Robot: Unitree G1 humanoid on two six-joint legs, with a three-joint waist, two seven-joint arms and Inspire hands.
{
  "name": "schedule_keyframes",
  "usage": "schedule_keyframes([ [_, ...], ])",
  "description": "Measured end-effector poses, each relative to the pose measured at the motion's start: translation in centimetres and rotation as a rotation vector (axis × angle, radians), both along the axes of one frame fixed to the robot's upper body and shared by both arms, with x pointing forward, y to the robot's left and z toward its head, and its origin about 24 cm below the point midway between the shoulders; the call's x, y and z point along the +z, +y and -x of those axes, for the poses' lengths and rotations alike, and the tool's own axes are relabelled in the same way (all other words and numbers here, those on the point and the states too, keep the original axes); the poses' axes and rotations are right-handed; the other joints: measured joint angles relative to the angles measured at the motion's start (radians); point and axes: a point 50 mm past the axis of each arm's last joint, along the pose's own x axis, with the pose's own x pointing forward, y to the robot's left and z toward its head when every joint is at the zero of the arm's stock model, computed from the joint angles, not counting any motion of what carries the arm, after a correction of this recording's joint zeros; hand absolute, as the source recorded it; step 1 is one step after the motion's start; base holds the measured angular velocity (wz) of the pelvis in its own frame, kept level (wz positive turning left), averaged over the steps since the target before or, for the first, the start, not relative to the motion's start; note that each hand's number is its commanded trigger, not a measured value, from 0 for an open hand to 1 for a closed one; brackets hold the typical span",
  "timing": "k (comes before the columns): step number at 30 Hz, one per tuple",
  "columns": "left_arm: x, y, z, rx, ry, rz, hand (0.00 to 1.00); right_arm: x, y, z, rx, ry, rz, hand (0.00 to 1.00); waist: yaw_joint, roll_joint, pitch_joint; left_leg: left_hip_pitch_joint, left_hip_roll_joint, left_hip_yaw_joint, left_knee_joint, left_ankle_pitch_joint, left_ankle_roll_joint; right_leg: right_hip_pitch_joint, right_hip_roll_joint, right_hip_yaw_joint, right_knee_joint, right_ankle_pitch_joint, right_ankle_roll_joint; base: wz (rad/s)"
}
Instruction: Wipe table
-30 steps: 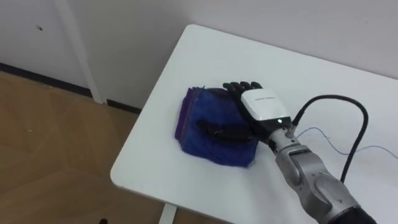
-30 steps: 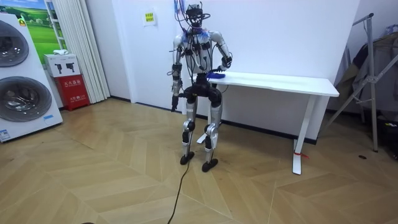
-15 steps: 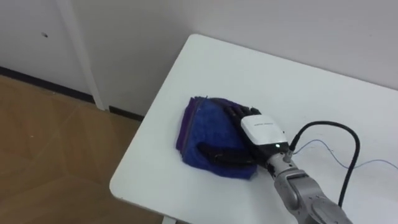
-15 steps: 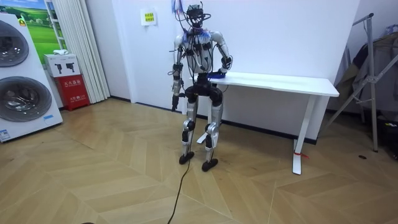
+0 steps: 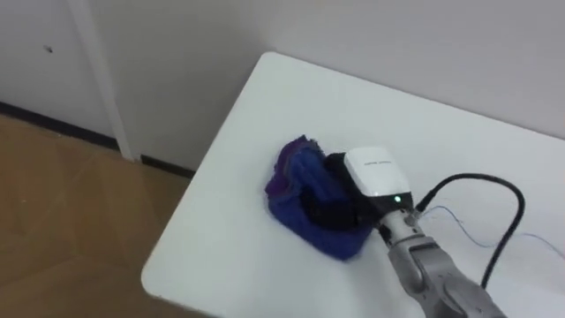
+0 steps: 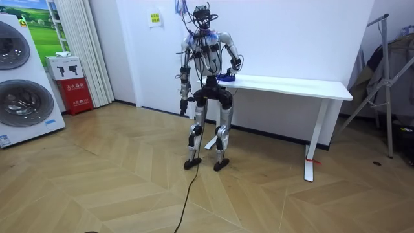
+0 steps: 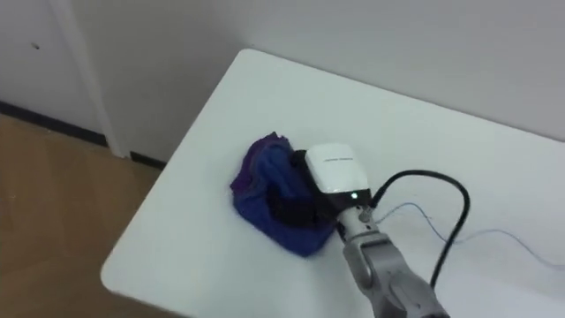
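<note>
A dark blue cloth point(image 5: 296, 199) lies bunched up on the white table point(image 5: 353, 97), close to its near left corner. My right hand point(image 5: 371, 172) sits on top of it, white back up, with its dark fingers curled into the folds, closing on the cloth. In the room view I stand at the table's end by the wall, the cloth point(image 6: 224, 77) a small blue spot by my raised right arm. My left hand point(image 6: 182, 107) hangs at my side on the room view's left.
The table's left edge point(image 5: 199, 208) drops to wooden floor just beside the cloth. A thin wire point(image 5: 455, 212) lies on the table right of my arm. In the room view a washing machine point(image 6: 19, 84) and red box point(image 6: 77, 94) stand far left, a metal rack point(image 6: 388, 77) far right.
The cloth lay flat and folded under straight fingers; now it is gathered into a heap with my right hand's fingers curled in it. The eye view has shifted a little.
</note>
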Motion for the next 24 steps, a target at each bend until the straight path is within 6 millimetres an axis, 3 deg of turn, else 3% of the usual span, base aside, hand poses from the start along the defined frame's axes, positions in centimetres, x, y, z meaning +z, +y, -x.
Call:
schedule_keyframes([
  [1, 0.1, -0.1, -0.9, -0.01, -0.025, 0.001, 0.0, 0.0, -0.8, 0.2, -0.039, 0.005, -0.013, 1.0, -0.005, 0.002, -0.002, -0.016, 0.006, 0.005, -0.067, 0.041, 0.008, -0.007, -0.004, 0.033, 0.003, -0.005, 0.016, 0.73],
  [2, 0.1, -0.1, -1.1, -0.011, -0.032, -0.001, 0.0, -0.1, -1.1, 0.2, -0.055, 0.008, -0.012, 1.0, -0.002, 0.004, -0.0065, -0.018, -0.002, 0.024, -0.053, 0.049, 0.034, -0.013, -0.006, 0.038, 0.008, -0.012, 0.031, 0.18],
  [3, 0.2, 0.2, -1.2, -0.006, -0.031, -0.009, 0.0, -0.3, -1.3, 0.1, -0.057, 0.031, -0.001, 1.0, 0.015, -0.008, -0.0098, -0.025, -0.014, 0.058, -0.039, 0.054, 0.041, -0.017, -0.012, 0.037, 0.006, -0.018, 0.041, -0.32],
  [6, 0.0, 0.2, -0.3, 0.026, 0.013, -0.012, 0.0, -0.4, -1.7, -0.1, -0.071, 0.039, 0.021, 1.0, 0.03, -0.01, -0.008, -0.03, -0.032, 0.075, -0.033, 0.052, 0.044, -0.014, -0.024, 0.004, 0.006, -0.018, 0.044, -0.31],
  [9, 0.0, 0.0, -0.3, 0.025, 0.015, -0.007, 0.0, -0.7, -2.3, -0.2, -0.12, 0.053, 0.032, 1.0, 0.024, 0.013, -0.0066, -0.034, -0.033, 0.074, -0.024, 0.035, 0.079, -0.007, -0.026, -0.008, 0.013, -0.015, 0.052, 0.07],
  [11, 0.0, -0.1, -0.3, 0.024, 0.015, -0.006, 0.0, -1.0, -2.3, 0.0, -0.143, 0.07, 0.029, 1.0, 0.025, 0.025, -0.0117, -0.033, -0.038, 0.074, -0.015, 0.027, 0.08, -0.002, -0.028, -0.008, 0.017, -0.014, 0.053, 0.06],
  [15, -0.2, -0.6, -0.1, 0.039, 0.022, -0.016, 0.0, -1.0, -2.0, -0.2, -0.176, 0.071, 0.006, 1.0, 0.032, 0.043, -0.0108, -0.035, -0.042, 0.077, -0.011, 0.029, 0.081, -0.012, -0.026, -0.006, 0.028, -0.014, 0.052, -0.05],
  [19, -0.3, -1.0, -0.1, 0.046, 0.027, -0.018, 0.0, -0.3, -1.5, -0.9, -0.179, 0.059, -0.02, 1.0, 0.04, 0.044, -0.0109, -0.053, -0.037, 0.084, -0.01, 0.031, 0.077, -0.034, -0.02, -0.003, 0.029, -0.013, 0.047, -0.08],
  [24, -0.3, -1.1, 0.1, 0.067, 0.024, -0.013, 0.0, 0.1, -2.7, -2.7, -0.228, 0.1, -0.067, 1.0, 0.03, 0.047, -0.0094, -0.07, -0.038, 0.068, -0.006, 0.032, 0.077, -0.042, -0.022, -0.017, 0.028, -0.012, 0.047, 0.09],
])
